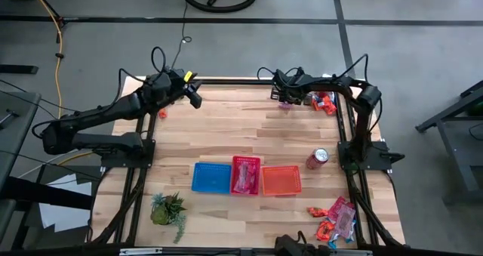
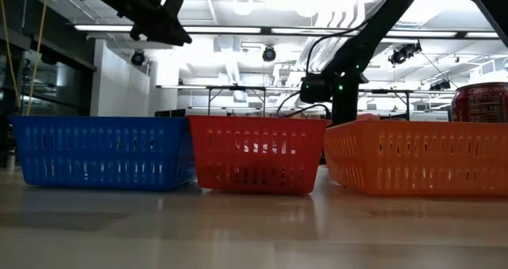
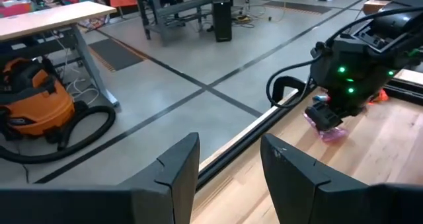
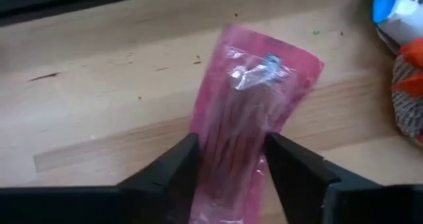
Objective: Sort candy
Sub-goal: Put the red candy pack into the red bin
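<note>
On the wooden table (image 1: 226, 128), 3 baskets, blue (image 1: 210, 177), red (image 1: 244, 174) and orange (image 1: 281, 180), sit mid-table, while the right gripper (image 4: 228, 161) straddles a pink candy packet (image 4: 248, 118) at the far edge, and the left gripper (image 3: 228, 164) hovers open.

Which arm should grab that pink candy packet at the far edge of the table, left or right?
Right. The right gripper already straddles the pink packet, fingers open on either side. The left gripper is raised over the far left edge, away from it.
</note>
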`<state>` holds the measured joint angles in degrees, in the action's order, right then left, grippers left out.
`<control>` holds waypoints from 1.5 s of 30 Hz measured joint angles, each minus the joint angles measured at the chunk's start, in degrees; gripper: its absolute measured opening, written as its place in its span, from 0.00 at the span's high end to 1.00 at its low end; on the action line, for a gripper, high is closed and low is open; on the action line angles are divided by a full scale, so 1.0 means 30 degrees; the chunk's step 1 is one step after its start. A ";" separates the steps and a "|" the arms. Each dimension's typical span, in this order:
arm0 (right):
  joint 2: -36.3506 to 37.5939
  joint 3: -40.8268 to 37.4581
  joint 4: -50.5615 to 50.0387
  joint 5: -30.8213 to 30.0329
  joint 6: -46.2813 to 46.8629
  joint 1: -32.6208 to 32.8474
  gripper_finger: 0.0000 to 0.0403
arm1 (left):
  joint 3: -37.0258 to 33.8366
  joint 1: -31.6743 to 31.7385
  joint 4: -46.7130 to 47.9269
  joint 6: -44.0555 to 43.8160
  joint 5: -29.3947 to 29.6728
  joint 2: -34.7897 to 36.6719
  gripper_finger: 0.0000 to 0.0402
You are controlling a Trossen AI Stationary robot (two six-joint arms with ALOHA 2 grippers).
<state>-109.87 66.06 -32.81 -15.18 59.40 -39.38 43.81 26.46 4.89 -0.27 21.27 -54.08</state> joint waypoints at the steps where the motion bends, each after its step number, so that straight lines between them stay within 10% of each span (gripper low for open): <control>1: -0.0028 0.0000 0.0086 -0.0008 -0.0415 0.0000 0.67 | 0.0000 0.0000 0.0000 0.0008 -0.0059 0.0000 0.63; 6: 0.0186 -0.0032 0.0245 0.0301 -0.3171 0.0000 0.96 | 0.0000 0.0000 0.0004 0.0042 -0.0728 0.0000 0.63; 12: 0.2400 0.0033 0.0651 0.1062 -0.6814 0.0105 0.98 | 0.0000 -0.0057 0.0000 0.0035 -0.1370 0.0000 0.63; 20: 0.7216 0.0095 0.3509 0.8183 -1.3854 0.1693 0.99 | 0.0000 -0.0073 -0.0016 0.1338 -0.4500 0.0000 0.63; 36: 1.0292 -0.3633 0.3970 0.9735 -1.3939 1.2634 0.99 | 0.0000 -0.1618 -0.0063 -1.0233 -0.6364 0.0000 0.63; 45: 1.0070 -0.2927 0.6202 0.8748 -1.9861 1.6153 0.99 | 0.0000 -0.2902 -0.1071 -1.2715 -0.6272 0.0000 0.63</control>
<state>-79.66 57.28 -14.21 11.06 -0.18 9.08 43.81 17.75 1.67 -38.41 2.45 -54.08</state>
